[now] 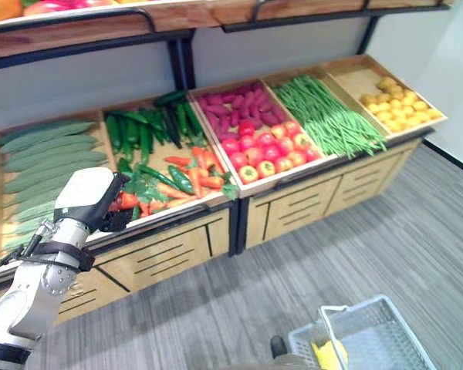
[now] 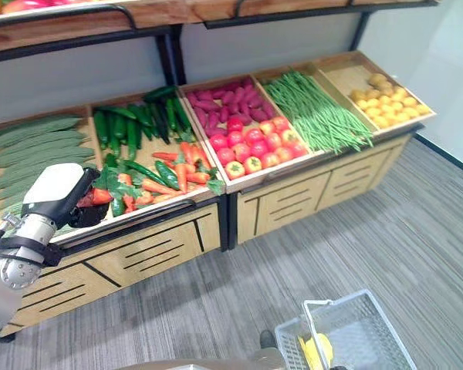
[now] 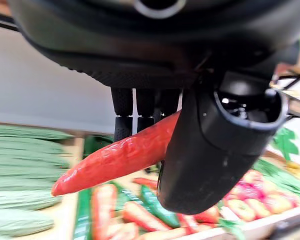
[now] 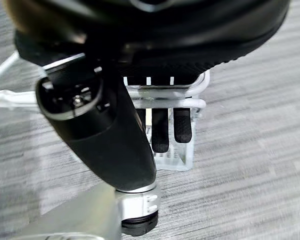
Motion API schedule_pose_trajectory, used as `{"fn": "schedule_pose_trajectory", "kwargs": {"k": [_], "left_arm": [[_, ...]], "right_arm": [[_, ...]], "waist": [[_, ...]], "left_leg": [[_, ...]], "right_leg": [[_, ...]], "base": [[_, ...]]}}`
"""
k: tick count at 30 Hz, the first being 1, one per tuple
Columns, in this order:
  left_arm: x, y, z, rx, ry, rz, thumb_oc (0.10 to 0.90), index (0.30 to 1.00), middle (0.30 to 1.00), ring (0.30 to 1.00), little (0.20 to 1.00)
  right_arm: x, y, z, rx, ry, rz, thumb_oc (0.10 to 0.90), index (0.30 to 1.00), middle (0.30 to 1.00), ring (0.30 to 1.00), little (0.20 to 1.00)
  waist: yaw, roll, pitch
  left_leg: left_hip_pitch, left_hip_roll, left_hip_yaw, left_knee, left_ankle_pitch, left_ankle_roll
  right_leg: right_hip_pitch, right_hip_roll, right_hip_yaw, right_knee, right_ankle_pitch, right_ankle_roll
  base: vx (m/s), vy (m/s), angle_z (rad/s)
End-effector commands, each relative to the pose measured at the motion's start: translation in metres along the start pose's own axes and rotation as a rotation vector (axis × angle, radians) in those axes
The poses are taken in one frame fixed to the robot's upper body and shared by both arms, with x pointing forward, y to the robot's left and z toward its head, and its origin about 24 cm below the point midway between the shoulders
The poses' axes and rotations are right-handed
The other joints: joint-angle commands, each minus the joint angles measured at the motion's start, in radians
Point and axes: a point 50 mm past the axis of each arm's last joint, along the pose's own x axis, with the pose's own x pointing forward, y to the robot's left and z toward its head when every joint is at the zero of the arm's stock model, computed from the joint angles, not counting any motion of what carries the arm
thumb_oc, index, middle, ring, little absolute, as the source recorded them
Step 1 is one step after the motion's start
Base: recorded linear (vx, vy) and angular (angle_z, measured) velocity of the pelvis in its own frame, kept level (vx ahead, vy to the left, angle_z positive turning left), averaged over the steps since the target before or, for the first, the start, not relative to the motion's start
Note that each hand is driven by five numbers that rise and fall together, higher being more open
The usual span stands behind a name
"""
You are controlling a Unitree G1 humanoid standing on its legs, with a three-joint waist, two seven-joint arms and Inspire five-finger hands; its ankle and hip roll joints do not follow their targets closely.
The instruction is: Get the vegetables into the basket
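Note:
My left hand [image 1: 92, 202] hovers over the front of the pepper and carrot crate [image 1: 158, 166]. It is shut on a long red pepper [image 3: 120, 157], pinched between thumb and fingers, with the tip sticking out free. The red pepper [image 1: 128, 202] shows just past the hand. A pale wire basket [image 1: 374, 335] hangs low over the floor at the lower right, with something yellow [image 1: 329, 354] inside. My right hand [image 4: 105, 135] has its fingers [image 4: 182, 125] curled round the basket's white handle [image 4: 190, 104].
The sloped wooden stand holds crates of long cucumbers [image 1: 46, 158], red and purple vegetables [image 1: 255, 127], green beans [image 1: 324, 116] and yellow produce [image 1: 401, 104]. An upper shelf [image 1: 100, 23] overhangs the back. Grey striped floor [image 1: 239, 308] lies between stand and basket.

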Motion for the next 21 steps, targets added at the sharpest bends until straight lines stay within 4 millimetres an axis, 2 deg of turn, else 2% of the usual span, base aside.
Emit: {"fn": "schedule_pose_trajectory", "kwargs": {"k": [1, 4, 5, 6, 7, 9, 11, 12, 15, 17, 21], "left_arm": [[0.022, 0.067, 0.021, 0.034, -0.123, 0.289, 0.400, 0.300, 0.300, 0.300, 0.300], [0.022, 0.071, 0.019, 0.043, -0.114, 0.301, 0.400, 0.300, 0.300, 0.300, 0.300], [0.021, 0.071, 0.018, 0.046, -0.110, 0.300, 0.400, 0.300, 0.300, 0.300, 0.300], [0.020, 0.070, 0.016, 0.044, -0.098, 0.297, 0.400, 0.300, 0.300, 0.300, 0.300], [0.017, 0.070, 0.011, 0.043, -0.075, 0.297, 0.400, 0.300, 0.300, 0.300, 0.300], [0.015, 0.068, 0.008, 0.050, -0.063, 0.284, 0.400, 0.300, 0.300, 0.300, 0.300], [0.010, 0.067, 0.002, 0.057, -0.029, 0.277, 0.400, 0.300, 0.300, 0.300, 0.300], [0.009, 0.067, 0.002, 0.057, -0.028, 0.277, 0.400, 0.300, 0.300, 0.300, 0.300], [0.003, 0.063, -0.005, 0.055, 0.012, 0.272, 0.400, 0.300, 0.300, 0.300, 0.300], [0.002, 0.053, -0.002, 0.016, 0.003, 0.253, 0.400, 0.300, 0.300, 0.300, 0.300], [0.008, 0.049, 0.006, -0.022, -0.027, 0.257, 0.400, 0.300, 0.300, 0.300, 0.300]], "right_arm": [[0.000, -0.005, 0.007, -0.017, -0.024, -0.012, 0.400, 0.300, 0.300, 0.300, 0.300], [0.001, -0.007, 0.012, -0.007, -0.042, -0.021, 0.400, 0.300, 0.300, 0.300, 0.300], [0.001, -0.006, 0.014, -0.013, -0.047, -0.019, 0.400, 0.300, 0.300, 0.300, 0.300], [0.001, -0.006, 0.014, -0.021, -0.049, -0.020, 0.400, 0.300, 0.300, 0.300, 0.300], [0.001, -0.004, 0.016, -0.029, -0.052, -0.018, 0.400, 0.300, 0.300, 0.300, 0.300], [0.001, -0.005, 0.016, -0.042, -0.054, -0.017, 0.400, 0.300, 0.300, 0.300, 0.300], [0.001, -0.004, 0.021, -0.090, -0.066, -0.012, 0.400, 0.300, 0.300, 0.300, 0.300], [0.001, -0.004, 0.021, -0.093, -0.066, -0.013, 0.400, 0.300, 0.300, 0.300, 0.300], [0.001, -0.001, 0.030, -0.130, -0.088, -0.003, 0.400, 0.300, 0.300, 0.300, 0.300], [0.001, -0.002, 0.032, -0.124, -0.097, -0.012, 0.400, 0.300, 0.300, 0.300, 0.300], [0.001, -0.006, 0.029, -0.103, -0.094, -0.025, 0.400, 0.300, 0.300, 0.300, 0.300]], "waist": [[0.010, 0.041, -0.002], [0.025, 0.054, 0.014], [0.031, 0.057, 0.011], [0.040, 0.053, 0.014], [0.057, 0.062, 0.016], [0.055, 0.062, 0.017], [0.080, 0.066, 0.017], [0.080, 0.067, 0.017], [0.101, 0.065, 0.014], [0.082, 0.059, 0.006], [0.072, 0.073, -0.002]], "left_leg": [[0.039, -0.045, -0.012, 0.016, -0.090, 0.028], [0.044, -0.016, 0.064, 0.021, -0.085, 0.007], [0.049, -0.012, 0.055, 0.015, -0.091, 0.003], [0.043, -0.003, 0.106, 0.022, -0.077, 0.001], [0.047, 0.008, 0.115, 0.018, -0.086, 0.003], [0.046, 0.010, 0.118, 0.017, -0.086, 0.002], [0.037, 0.020, 0.203, 0.018, -0.067, 0.015], [0.038, 0.021, 0.205, 0.018, -0.067, 0.014], [0.035, 0.031, 0.252, 0.018, -0.057, 0.016], [0.048, 0.041, 0.261, 0.021, -0.050, 0.001], [0.046, 0.064, 0.275, 0.033, -0.044, -0.017]], "right_leg": [[-0.129, -0.060, -0.180, 0.121, 0.105, 0.075], [-0.133, -0.153, -0.431, 0.144, 0.097, 0.071], [-0.131, -0.163, -0.443, 0.140, 0.096, 0.075], [-0.130, -0.194, -0.528, 0.157, 0.108, 0.070], [-0.116, -0.210, -0.580, 0.198, 0.081, 0.074], [-0.113, -0.208, -0.574, 0.214, 0.075, 0.073], [-0.080, -0.226, -0.690, 0.308, 0.046, 0.071], [-0.080, -0.225, -0.689, 0.310, 0.043, 0.070], [-0.048, -0.216, -0.759, 0.313, 0.022, 0.066], [-0.042, -0.160, -0.695, 0.226, 0.009, 0.060], [-0.013, -0.118, -0.681, 0.150, -0.006, 0.041]], "base": [[-0.13, 0.011, -0.62], [-0.06, -0.002, -1.00], [-0.06, -0.048, -1.19], [-0.03, 0.000, -0.88], [-0.09, 0.005, -0.81], [-0.05, 0.025, -0.80], [-0.10, 0.021, -0.84], [-0.06, 0.007, -0.77], [-0.04, -0.043, -0.81], [0.08, -0.205, -0.77], [0.05, -0.125, -0.20]]}}
